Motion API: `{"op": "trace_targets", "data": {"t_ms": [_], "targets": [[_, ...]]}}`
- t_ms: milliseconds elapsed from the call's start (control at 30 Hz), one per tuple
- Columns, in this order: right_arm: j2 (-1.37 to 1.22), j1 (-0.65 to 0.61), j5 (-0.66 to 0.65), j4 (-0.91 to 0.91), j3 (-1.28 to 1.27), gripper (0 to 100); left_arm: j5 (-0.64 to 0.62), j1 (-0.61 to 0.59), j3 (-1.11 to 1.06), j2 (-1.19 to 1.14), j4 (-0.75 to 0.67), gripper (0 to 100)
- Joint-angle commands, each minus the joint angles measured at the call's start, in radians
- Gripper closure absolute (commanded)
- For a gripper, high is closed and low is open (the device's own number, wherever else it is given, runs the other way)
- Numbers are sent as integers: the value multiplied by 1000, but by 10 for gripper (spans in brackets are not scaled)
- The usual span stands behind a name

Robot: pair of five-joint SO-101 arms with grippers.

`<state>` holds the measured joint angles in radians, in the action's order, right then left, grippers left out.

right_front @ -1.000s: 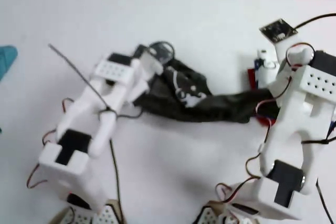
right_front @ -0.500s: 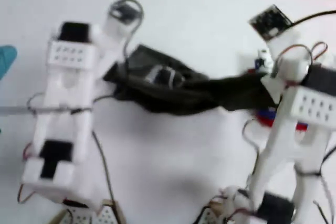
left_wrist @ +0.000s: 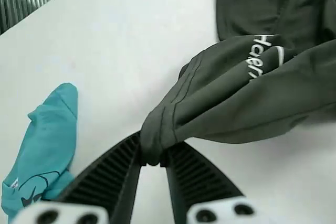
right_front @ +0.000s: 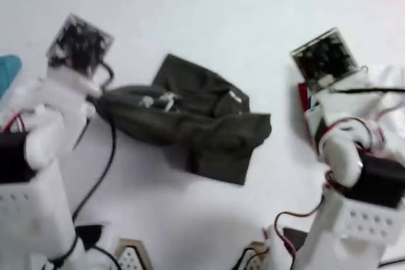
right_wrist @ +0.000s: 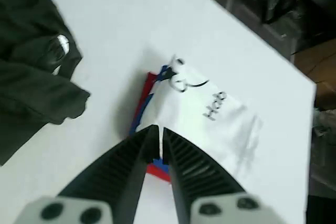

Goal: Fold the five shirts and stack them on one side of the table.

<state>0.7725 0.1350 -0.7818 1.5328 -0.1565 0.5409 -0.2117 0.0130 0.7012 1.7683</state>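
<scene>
Dark shirt (right_front: 196, 124) lies crumpled at mid-worktop (right_front: 221, 23), running roughly from 9 to 4 o'clock, with one flatter panel spread toward 12. White lettering shows on a fold.

The left hand (left_wrist: 152, 153) is at the shirt's 9 o'clock end. Its ribbed fingers (left_wrist: 118, 166) pinch a tight bunch of the hem, and the fabric fans out from the grip.

Teal shirt (right_front: 7, 71) is at the worktop's 9 o'clock edge, rumpled and well apart from the dark one.

At 3 o'clock a folded white shirt (right_wrist: 210, 119) sits on top of a red and blue shirt (right_wrist: 143, 103), whose edge pokes out toward the dark shirt.

The right hand (right_wrist: 157, 132) is over that pile, with its fingers pressed nearly together and nothing between them.
</scene>
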Motion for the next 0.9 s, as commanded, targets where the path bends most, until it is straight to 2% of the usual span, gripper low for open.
{"op": "trace_targets", "data": {"t_ms": [0, 67, 200, 333, 433, 533, 867], "targets": [[28, -102, 83, -28, -227, 978, 23, -17, -127, 55, -38, 976], [24, -177, 133, -54, -359, 978, 23, -34, -202, 68, -86, 976], [28, -323, 137, -128, -559, 977, 23, -100, -306, 64, -219, 976], [30, -463, 137, -110, -698, 910, 23, -143, -346, 63, -345, 976], [30, -550, 69, -101, -787, 911, 20, -143, -351, 60, -425, 976], [21, -558, 14, -153, -815, 930, 18, -143, -343, 37, -460, 976], [-87, -558, 69, -378, -931, 855, 14, -143, -334, -169, -488, 976]]}}
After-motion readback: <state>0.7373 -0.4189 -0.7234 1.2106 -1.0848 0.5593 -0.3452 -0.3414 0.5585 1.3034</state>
